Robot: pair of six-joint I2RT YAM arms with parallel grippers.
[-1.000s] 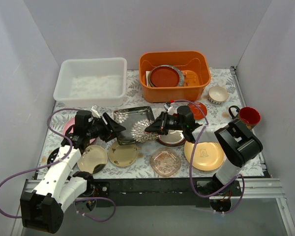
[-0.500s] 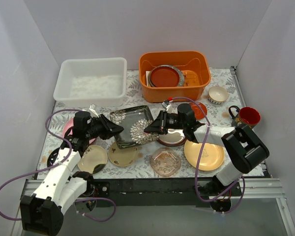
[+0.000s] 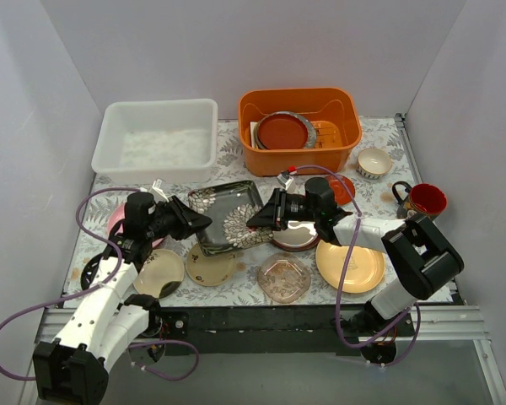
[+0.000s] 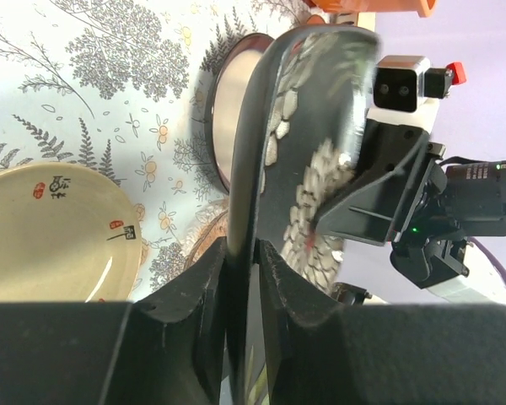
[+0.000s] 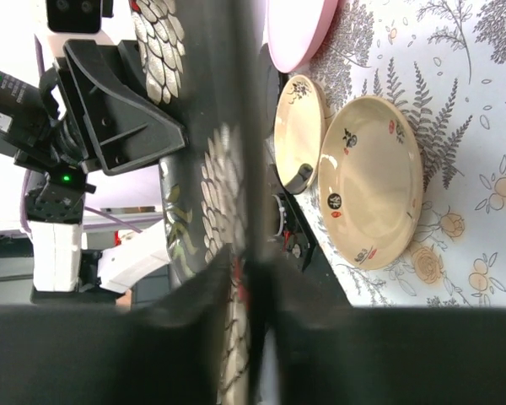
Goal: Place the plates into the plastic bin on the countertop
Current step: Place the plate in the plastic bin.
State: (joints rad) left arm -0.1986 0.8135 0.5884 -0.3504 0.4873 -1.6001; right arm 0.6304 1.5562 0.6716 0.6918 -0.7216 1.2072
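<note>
A black square floral plate (image 3: 229,218) hangs tilted just above the countertop (image 3: 236,152), held from the left side. My left gripper (image 3: 199,224) is shut on its left edge. My right gripper (image 3: 256,221) is opening at its right edge. In the left wrist view the plate's rim (image 4: 244,169) runs between my left gripper's (image 4: 240,253) jaws. In the right wrist view the plate (image 5: 223,169) stands edge-on in my right gripper (image 5: 251,263). The white plastic bin (image 3: 156,139) sits at the back left with nothing in it. Other plates lie below: two cream ones (image 3: 158,272) (image 3: 211,263), a gold one (image 3: 350,266), a pink glass one (image 3: 283,278).
An orange tub (image 3: 299,126) holding dishes stands at the back, right of the bin. A pink plate (image 3: 116,221) lies behind my left arm. A dark-rimmed round plate (image 3: 295,238) sits under my right gripper. A small red plate (image 3: 342,187), a cream bowl (image 3: 374,162) and a red mug (image 3: 427,199) stand at the right.
My left gripper has shut on the floral plate's left edge. The plate has shifted a little left and risen, with the right gripper now opening at its other edge.
</note>
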